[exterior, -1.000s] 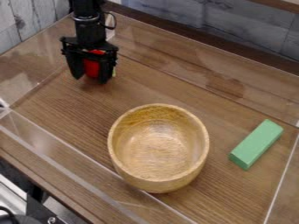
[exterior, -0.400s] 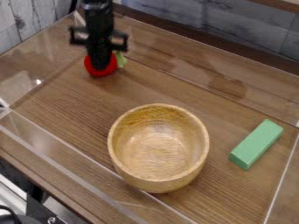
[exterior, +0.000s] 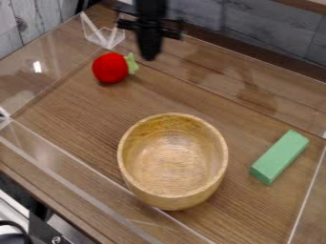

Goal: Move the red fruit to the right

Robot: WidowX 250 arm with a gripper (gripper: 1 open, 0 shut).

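The red fruit (exterior: 111, 68), a small strawberry-like toy with a pale green cap on its right side, lies on the wooden table at the back left. My gripper (exterior: 151, 55) hangs just to the right of it and a little above, pointing straight down. Its black fingers are pressed together with nothing between them. The fruit sits free on the table, apart from the fingers.
A wooden bowl (exterior: 173, 159) stands in the middle front. A green rectangular block (exterior: 280, 156) lies at the right. Clear plastic walls (exterior: 38, 143) ring the table surface (exterior: 216, 91).
The gripper was open around the fruit, then shut, rose and moved right. The fruit stayed on the table at the left, out of the fingers.
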